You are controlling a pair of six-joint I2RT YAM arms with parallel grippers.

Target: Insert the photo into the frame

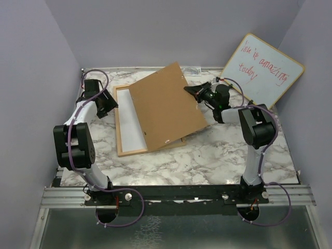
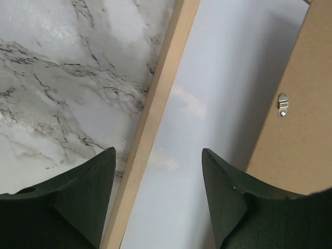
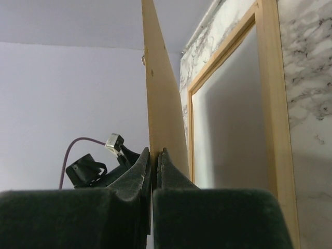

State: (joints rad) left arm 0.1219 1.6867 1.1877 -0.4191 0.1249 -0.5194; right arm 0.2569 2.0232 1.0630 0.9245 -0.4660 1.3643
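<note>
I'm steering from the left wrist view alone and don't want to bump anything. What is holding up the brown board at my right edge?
Observer: The right tool is shut on the right edge of the board.
Operator: Is it lying flat on the frame?
Observer: No. It is tilted over the right part of the frame, and the left part is uncovered.
Operator: Anything else out there?
Observer: A whiteboard with red writing leans in the far right corner.
</note>
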